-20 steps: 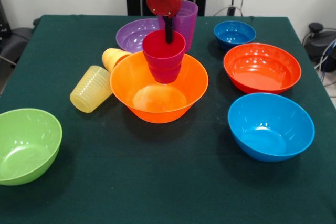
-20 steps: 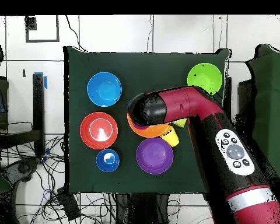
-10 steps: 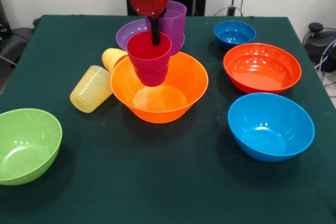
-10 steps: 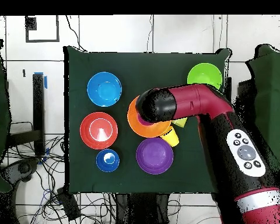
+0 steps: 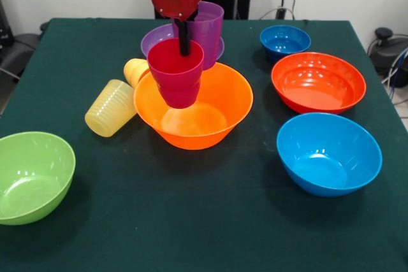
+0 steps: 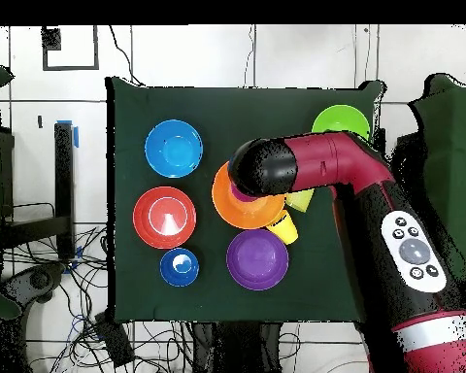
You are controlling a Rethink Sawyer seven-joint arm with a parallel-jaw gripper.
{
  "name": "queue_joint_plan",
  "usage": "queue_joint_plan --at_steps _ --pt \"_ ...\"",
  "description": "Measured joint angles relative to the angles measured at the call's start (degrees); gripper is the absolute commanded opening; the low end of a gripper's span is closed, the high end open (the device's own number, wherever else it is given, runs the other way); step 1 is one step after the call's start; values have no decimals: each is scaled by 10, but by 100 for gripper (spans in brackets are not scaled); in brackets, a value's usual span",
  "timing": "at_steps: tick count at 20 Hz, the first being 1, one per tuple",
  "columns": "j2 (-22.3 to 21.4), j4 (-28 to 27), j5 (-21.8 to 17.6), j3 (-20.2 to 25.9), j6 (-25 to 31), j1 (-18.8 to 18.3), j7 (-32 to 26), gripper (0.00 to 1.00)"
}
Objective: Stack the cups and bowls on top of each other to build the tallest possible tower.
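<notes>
My gripper (image 5: 183,46) is shut on the red-pink cup (image 5: 175,71), one black finger reaching inside its rim. The cup hangs upright over the left side of the large orange-yellow bowl (image 5: 226,93). Just behind, my gripper also holds an upright translucent purple cup (image 5: 208,27) in the air. An orange-yellow cup (image 5: 134,68) and a ribbed pale yellow cup (image 5: 111,107) lie on their sides left of the orange bowl. In the overhead view the arm (image 6: 276,167) covers the gripper and part of the orange bowl (image 6: 224,202).
A lime green bowl (image 5: 32,176) sits at the near left. On the right are a light blue bowl (image 5: 328,154), a red-orange bowl (image 5: 317,82) and a small dark blue bowl (image 5: 284,39). All stand upright on the dark green tablecloth.
The gripper has carried the red-pink cup leftward and slightly up, from over the orange bowl's middle to its left side. The purple cup moved along with it. Nothing else moved.
</notes>
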Motion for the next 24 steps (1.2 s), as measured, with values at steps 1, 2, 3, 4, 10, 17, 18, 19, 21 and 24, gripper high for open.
queue_joint_plan --at_steps 1,2,3,4,10,17,18,19,21,24 --pt "0 0 0 0 0 0 0 0" --pt "0 0 -1 0 0 0 0 0" --pt "1 0 -1 0 0 0 0 0" --pt "2 0 -1 0 0 0 0 0" --pt "17 0 -11 0 -6 0 0 0" --pt "37 3 -41 0 -32 0 0 0" --pt "40 3 -45 0 -36 0 0 0" --pt "41 4 -47 0 -38 0 0 0" --pt "47 5 -56 0 -50 0 0 0" --pt "54 5 -65 0 -60 1 0 0"
